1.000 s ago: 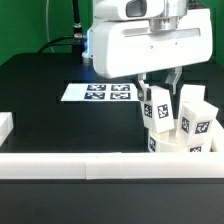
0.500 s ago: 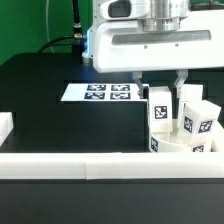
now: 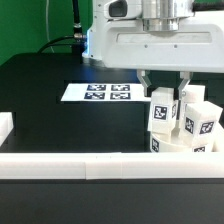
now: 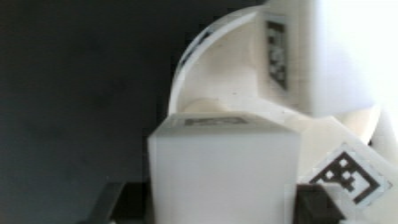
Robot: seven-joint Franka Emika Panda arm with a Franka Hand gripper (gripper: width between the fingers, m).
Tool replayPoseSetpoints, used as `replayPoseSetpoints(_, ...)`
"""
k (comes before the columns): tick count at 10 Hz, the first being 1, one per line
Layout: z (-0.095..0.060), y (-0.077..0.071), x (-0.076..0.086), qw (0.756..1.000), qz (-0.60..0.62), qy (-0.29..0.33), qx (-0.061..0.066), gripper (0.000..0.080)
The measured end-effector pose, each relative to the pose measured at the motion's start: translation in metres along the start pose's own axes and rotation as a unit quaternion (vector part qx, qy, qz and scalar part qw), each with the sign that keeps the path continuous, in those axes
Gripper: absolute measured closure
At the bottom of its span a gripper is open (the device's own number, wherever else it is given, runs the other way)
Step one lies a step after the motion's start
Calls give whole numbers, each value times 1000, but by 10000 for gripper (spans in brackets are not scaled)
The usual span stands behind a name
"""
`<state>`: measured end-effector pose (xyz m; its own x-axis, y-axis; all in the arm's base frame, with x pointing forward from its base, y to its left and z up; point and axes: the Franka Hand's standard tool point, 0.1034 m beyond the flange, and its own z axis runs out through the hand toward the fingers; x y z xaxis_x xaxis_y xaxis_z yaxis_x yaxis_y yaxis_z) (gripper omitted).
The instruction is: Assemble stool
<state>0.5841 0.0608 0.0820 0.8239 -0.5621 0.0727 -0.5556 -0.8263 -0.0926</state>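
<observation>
While the arm hangs low over the table (image 3: 40,95), its gripper (image 3: 165,92) stands directly above the stool parts at the exterior view's right, just behind the front border rail (image 3: 70,164). Two dark fingers (image 3: 145,84) reach down on either side of an upright leg (image 3: 163,110), spread about as wide as that leg; whether they press on it or stand just off it I cannot tell. A second leg (image 3: 201,122) stands upright close beside the first, farther toward the exterior view's right from the rail's middle, and it bears a black-and-white tag. Both legs rise out of the round seat (image 3: 172,146), whose white rim shows just behind the rail. The marker board (image 3: 100,92) lies flat on the table, farther back from the rail and apart from the seat. From the wrist view, a blocky white leg (image 4: 222,165) fills the lower middle of the frame, with a tagged part (image 4: 352,180) beside it.
</observation>
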Motion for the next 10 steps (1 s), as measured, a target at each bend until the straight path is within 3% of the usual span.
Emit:
replayPoseSetpoints(6, 0, -1, 0, 986, 169, -1, 6, 464)
replayPoseSetpoints(9, 0, -2, 1, 936, 349, -10, 30, 464)
replayPoseSetpoints(10, 0, 0, 3, 913, 405, -10, 46, 464)
